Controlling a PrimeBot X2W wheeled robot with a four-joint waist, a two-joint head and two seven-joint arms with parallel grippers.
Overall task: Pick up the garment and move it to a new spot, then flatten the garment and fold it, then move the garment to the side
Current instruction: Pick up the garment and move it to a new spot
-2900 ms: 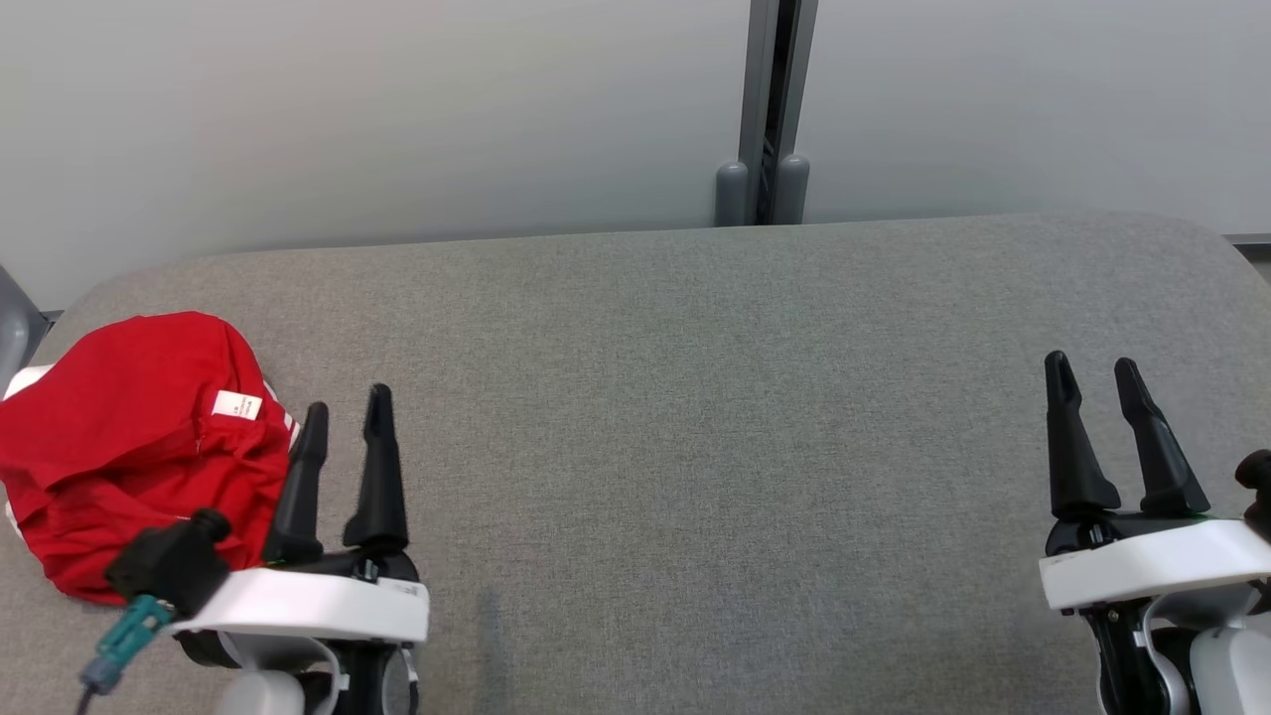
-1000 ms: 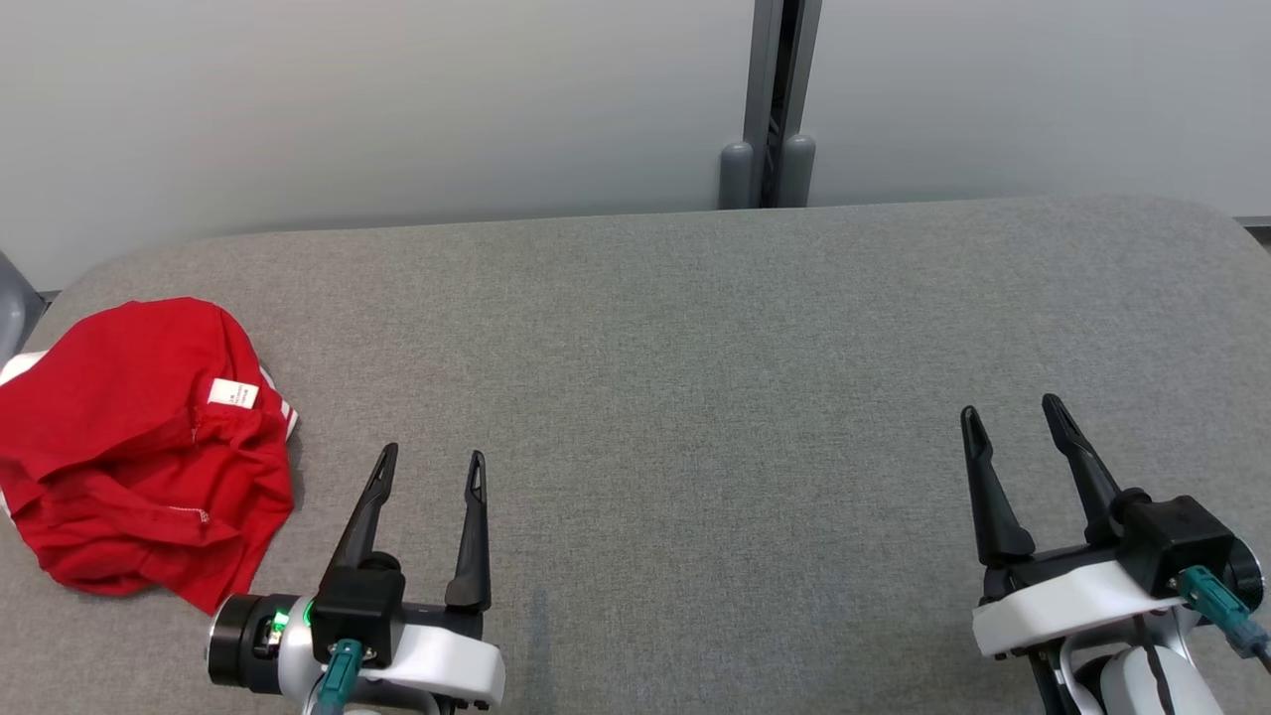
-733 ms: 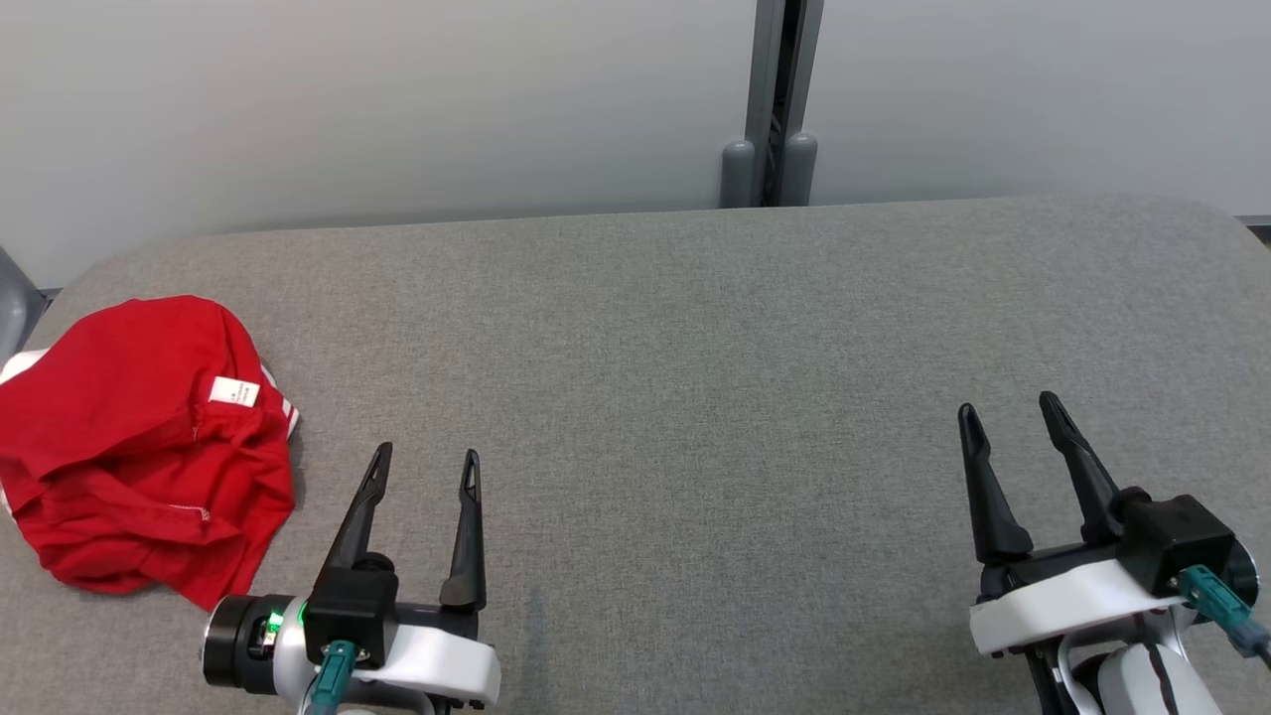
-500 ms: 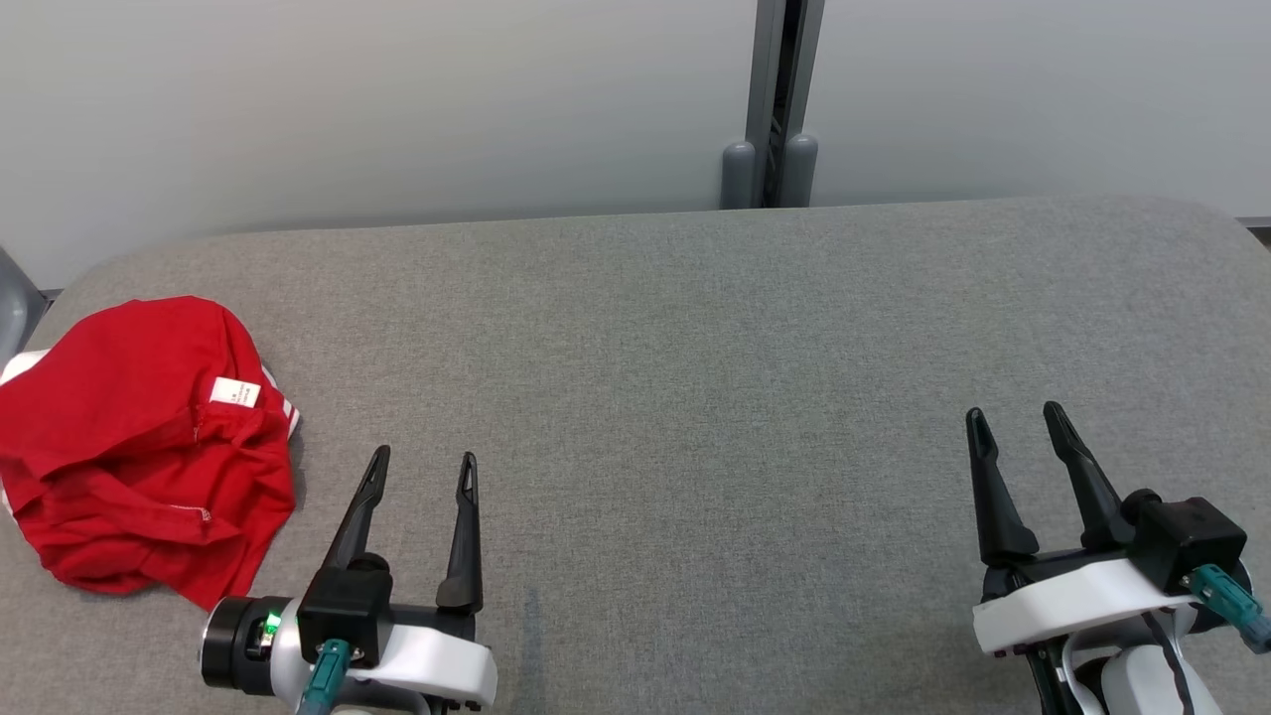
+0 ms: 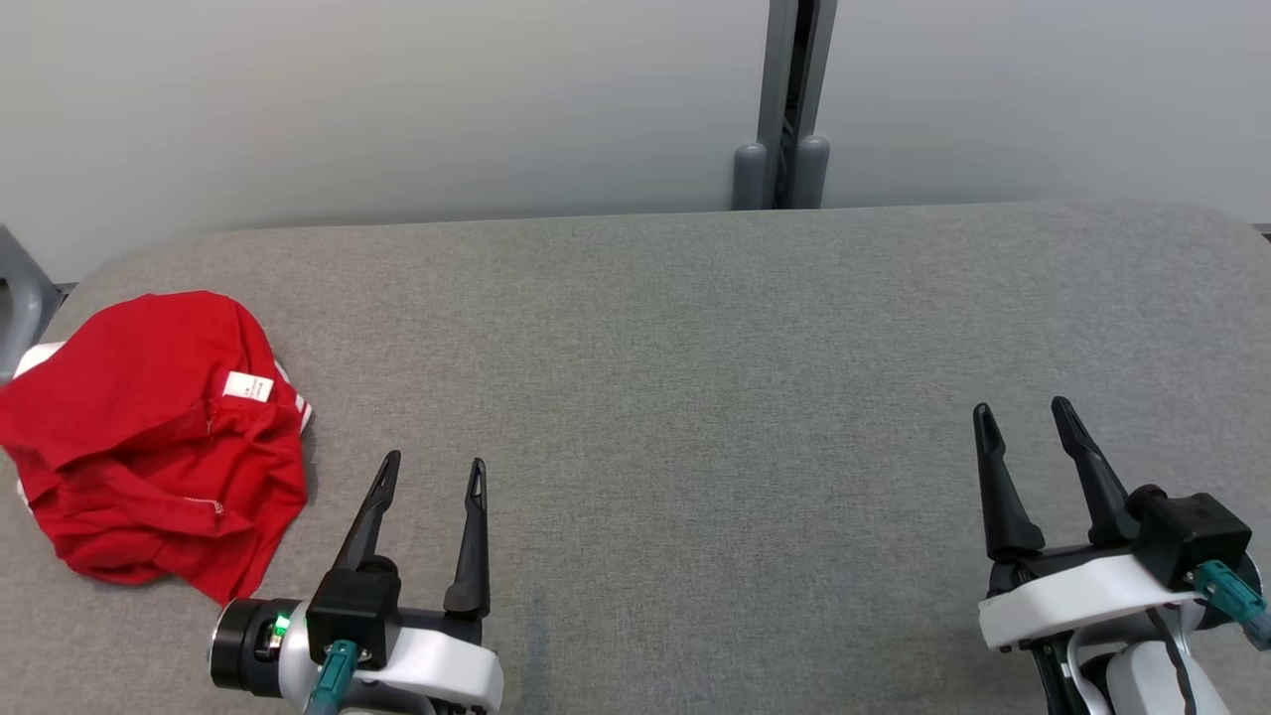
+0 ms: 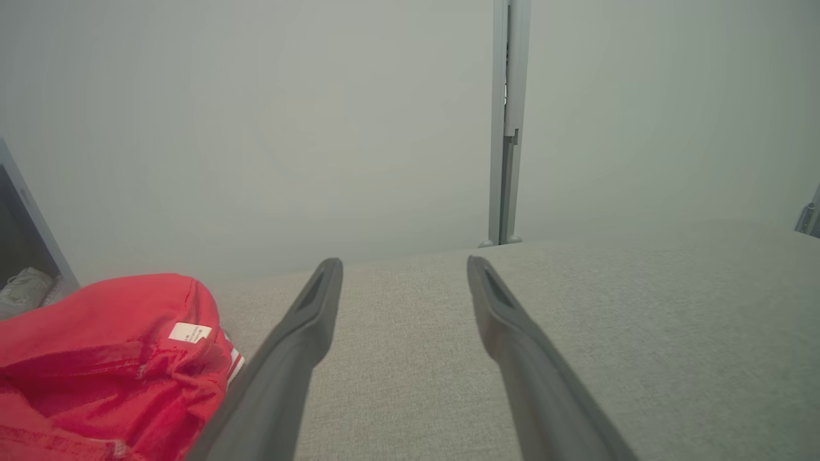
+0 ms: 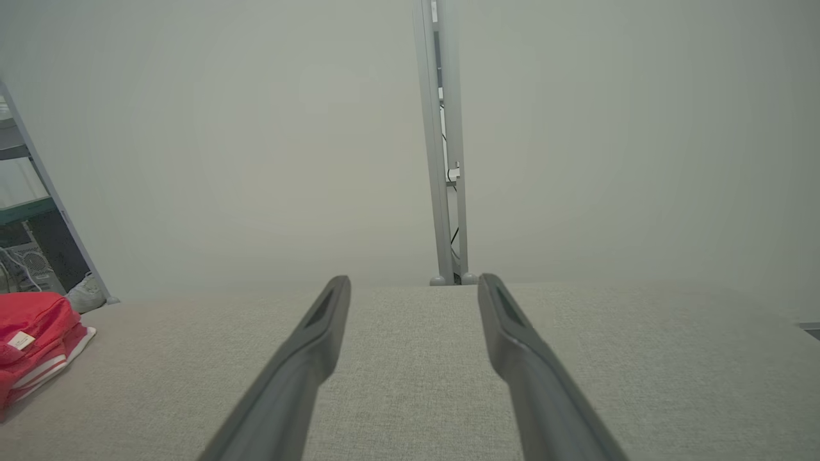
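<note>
The head camera looks forward and down over the grey padded table (image 5: 695, 328) toward the pale wall (image 5: 397, 99). Both wrist cameras sit low, near that surface, facing the wall; all three share the grey post (image 5: 794, 89) and red garment (image 5: 149, 437).

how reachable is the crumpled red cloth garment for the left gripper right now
Probably yes: the open left gripper sits just right of the red garment, with only bare grey padded surface between them.

The grey fabric-covered counter (image 5: 695, 348) carried a crumpled red garment (image 5: 149, 457) (white tag (image 5: 248, 386) showing) at its left end.
</note>
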